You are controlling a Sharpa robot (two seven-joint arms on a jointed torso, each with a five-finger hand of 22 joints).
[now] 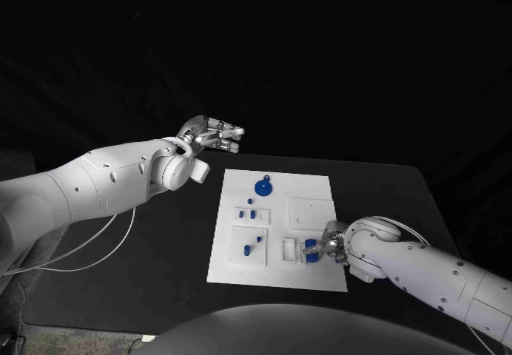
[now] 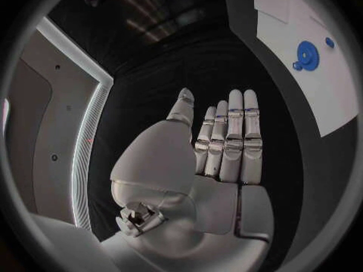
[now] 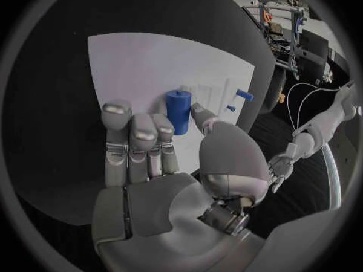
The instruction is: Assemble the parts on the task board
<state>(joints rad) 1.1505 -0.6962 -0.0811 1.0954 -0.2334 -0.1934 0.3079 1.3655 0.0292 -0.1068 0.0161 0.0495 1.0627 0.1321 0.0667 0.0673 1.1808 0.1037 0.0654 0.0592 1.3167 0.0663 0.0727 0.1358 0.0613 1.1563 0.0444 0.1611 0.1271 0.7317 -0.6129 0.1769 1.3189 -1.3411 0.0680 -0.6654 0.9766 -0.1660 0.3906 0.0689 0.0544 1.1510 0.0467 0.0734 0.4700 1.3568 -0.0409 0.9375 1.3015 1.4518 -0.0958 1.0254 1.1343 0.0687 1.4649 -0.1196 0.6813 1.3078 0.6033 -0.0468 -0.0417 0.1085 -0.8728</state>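
Observation:
The white task board lies in the middle of the black table. A round blue disc part rests near its far edge, and small blue pegs and more blue pieces stand in its left blocks. My right hand is at the board's near right corner and pinches a blue cylinder part between thumb and fingers, upright over the board. My left hand hangs above the table beyond the board's far left corner, fingers straight and holding nothing. The disc shows past it.
A white block with slots sits just left of my right hand, and a flat square plate lies behind it. Two small blue pegs stand farther along the board. Bare black table surrounds the board.

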